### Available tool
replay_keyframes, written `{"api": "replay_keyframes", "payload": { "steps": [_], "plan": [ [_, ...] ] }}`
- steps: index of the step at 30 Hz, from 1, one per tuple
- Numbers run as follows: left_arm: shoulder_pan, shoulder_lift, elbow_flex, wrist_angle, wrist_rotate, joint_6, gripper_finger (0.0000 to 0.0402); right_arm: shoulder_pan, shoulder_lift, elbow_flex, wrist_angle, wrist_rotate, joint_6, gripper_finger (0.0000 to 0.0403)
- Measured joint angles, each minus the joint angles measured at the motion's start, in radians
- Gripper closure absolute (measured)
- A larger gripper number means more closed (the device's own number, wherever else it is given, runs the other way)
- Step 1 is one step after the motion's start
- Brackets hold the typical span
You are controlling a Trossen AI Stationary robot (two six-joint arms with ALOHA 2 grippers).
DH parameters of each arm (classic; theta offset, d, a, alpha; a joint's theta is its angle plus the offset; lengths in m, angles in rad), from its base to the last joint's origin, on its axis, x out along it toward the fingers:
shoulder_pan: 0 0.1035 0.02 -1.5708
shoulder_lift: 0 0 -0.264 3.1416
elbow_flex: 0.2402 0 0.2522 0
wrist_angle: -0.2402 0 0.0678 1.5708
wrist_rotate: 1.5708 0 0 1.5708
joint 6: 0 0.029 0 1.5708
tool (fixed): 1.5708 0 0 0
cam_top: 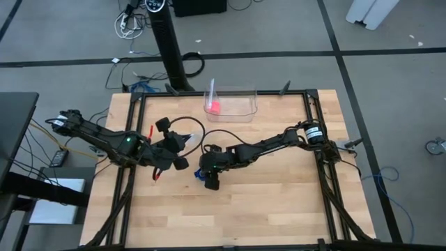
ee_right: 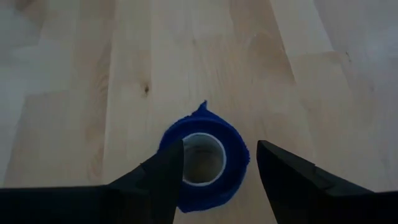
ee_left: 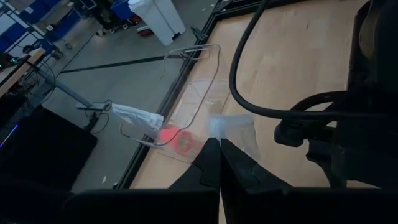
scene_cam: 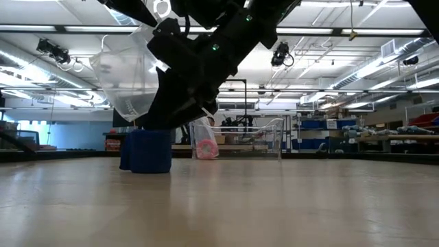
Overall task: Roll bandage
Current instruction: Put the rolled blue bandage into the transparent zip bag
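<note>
Workshop floor all round, grey with dark seams, cables trailing at upper left of the overhead picture; wooden table (cam_top: 279, 202) filling the lower middle, framed by black rails

Two dark arms reaching in from left and right, meeting near the centre of the boards. Left gripper (ee_left: 219, 163) at middle left of the overhead picture, fingers pressed together and pinching a clear plastic bag (scene_cam: 130, 79), lifted off the table, probably kept up and out of the way so the roll has free space. Same bag hanging at upper left of the table-level picture, puffed and see-through

Right gripper (ee_right: 219, 163) just right of it, angled downward, fingers spread wide on either side of the bandage (ee_right: 204, 163) with a gap showing on the right side, so most likely releasing or about to take hold, not squeezing

Clear tray (cam_top: 248, 111) at upper centre of the table edge, small pink thing (cam_top: 214, 107) inside, well apart from both arms

Bandage already a tight blue cylinder, standing on end on the wood, white core showing from above, a small loose tip sticking out at the top; seen at centre left of the table-level picture under the dark arm
</note>
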Motion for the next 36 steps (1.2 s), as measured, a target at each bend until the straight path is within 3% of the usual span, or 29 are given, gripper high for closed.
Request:
{"api": "replay_keyframes", "payload": {
  "steps": [22, 32, 36],
  "plan": [
    [0.0, 0.0, 0.0, 0.012, 0.027, -0.005, 0.0401, -0.003, 0.0, 0.0, -0.042, -0.039, -0.053, 0.0219],
    [-0.012, 0.0, -0.102, 0.12, 0.034, -0.03, 0.0401, -0.005, -0.003, 0.001, -0.108, -0.057, -0.073, 0.0312],
    [-0.012, 0.0, -0.145, 0.167, 0.033, -0.051, 0.0401, 0.014, -0.006, 0.0, -0.136, 0.01, -0.108, 0.0365]
  ]
}}
